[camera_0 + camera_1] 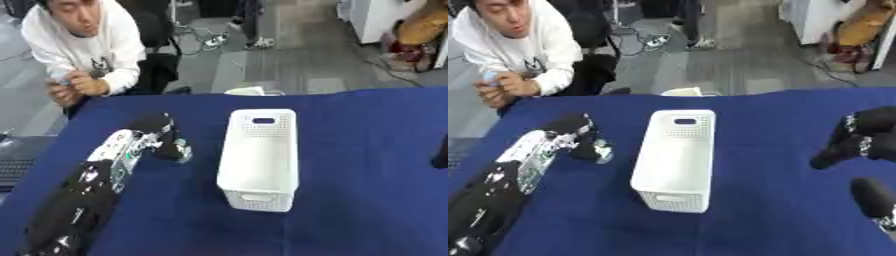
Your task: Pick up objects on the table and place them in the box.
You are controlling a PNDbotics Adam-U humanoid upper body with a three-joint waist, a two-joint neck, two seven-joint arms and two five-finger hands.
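The left hand [162, 137] moves above the blue bench [350, 200], fingers curled round a small shiny thing [181, 151], left of the box. The white box [258, 157] stands mid-bench. At far right, the right hand [855, 140] hovers, fingers relaxed, holding nothing.

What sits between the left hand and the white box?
Only bare blue tablecloth separates the left hand from the white box, clearest in the left eye view.
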